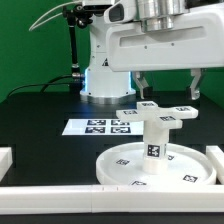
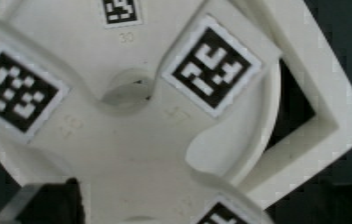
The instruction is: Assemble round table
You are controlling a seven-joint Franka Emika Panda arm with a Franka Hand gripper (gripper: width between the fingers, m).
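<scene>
no readable text, only black-white tags (image 2: 212,66) on parts.

The white arm (image 1: 150,40) enters from the top of the exterior view, its wrist housing lying broad and level across the upper part of that picture. Behind it stands the arm's base column (image 1: 100,60), upright, with a blue glow low on its front. The gripper (image 1: 168,83) hangs straight down from the wrist, pointing at the table. Its two grey fingers (image 1: 197,85) stand wide apart, one toward the exterior view's left and one toward its right, both vertical and level with each other. Nothing sits between them and they touch nothing; the jaws hang free in the air.
</scene>
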